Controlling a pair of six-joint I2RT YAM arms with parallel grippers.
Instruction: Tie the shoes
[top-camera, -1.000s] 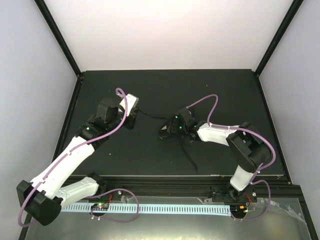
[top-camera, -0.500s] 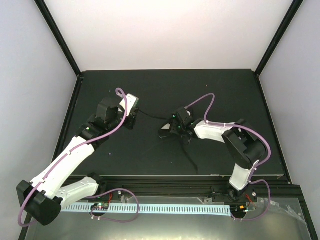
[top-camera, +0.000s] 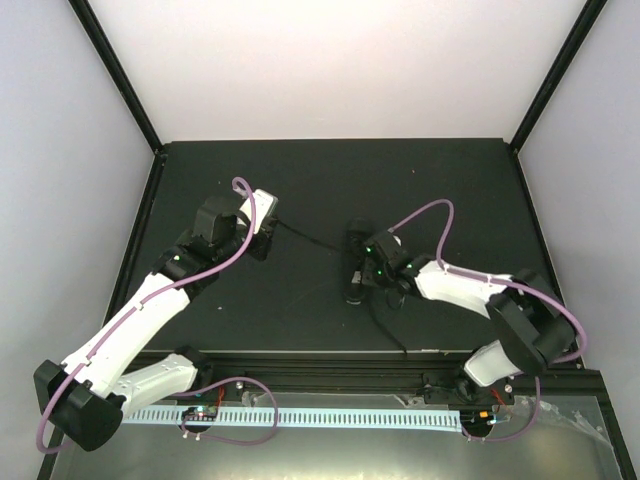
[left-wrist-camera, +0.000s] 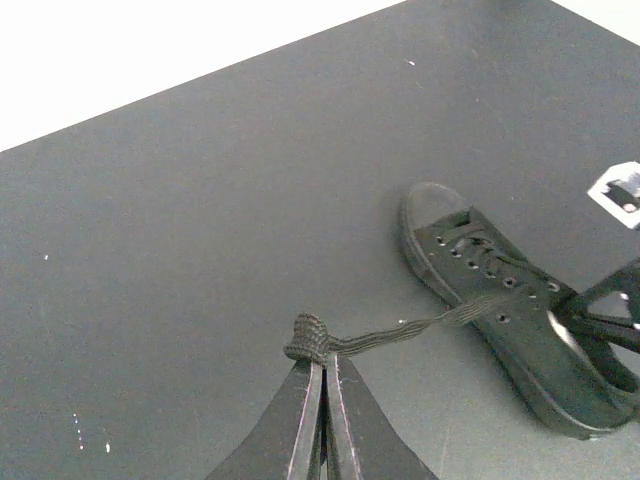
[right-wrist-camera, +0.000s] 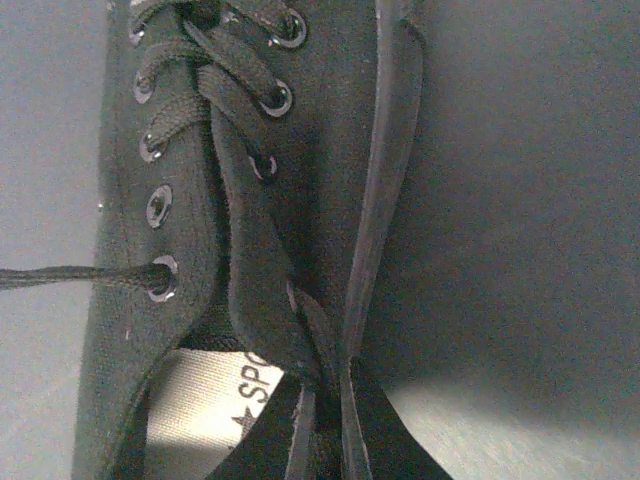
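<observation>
The small black shoe (top-camera: 355, 262) lies mid-table, toe pointing away from the arms. My right gripper (top-camera: 377, 272) is shut on its side wall beside the opening. In the right wrist view the fingers (right-wrist-camera: 325, 385) pinch that wall of the shoe (right-wrist-camera: 250, 150), next to the pale insole patch (right-wrist-camera: 205, 395). My left gripper (top-camera: 268, 226) is shut on the bunched end of one lace (left-wrist-camera: 308, 336), which runs taut to the shoe (left-wrist-camera: 510, 300). In the left wrist view the gripper (left-wrist-camera: 322, 362) sits low over the mat. A second lace (top-camera: 388, 325) trails toward the near edge.
The black mat (top-camera: 300, 180) is bordered by a raised black frame (top-camera: 150, 215) and white walls. A perforated white rail (top-camera: 330, 415) and cables lie along the near edge between the arm bases.
My right gripper has shut on the shoe's side wall and pulled back toward the near right, turning the shoe. The left gripper has kept still, holding its lace.
</observation>
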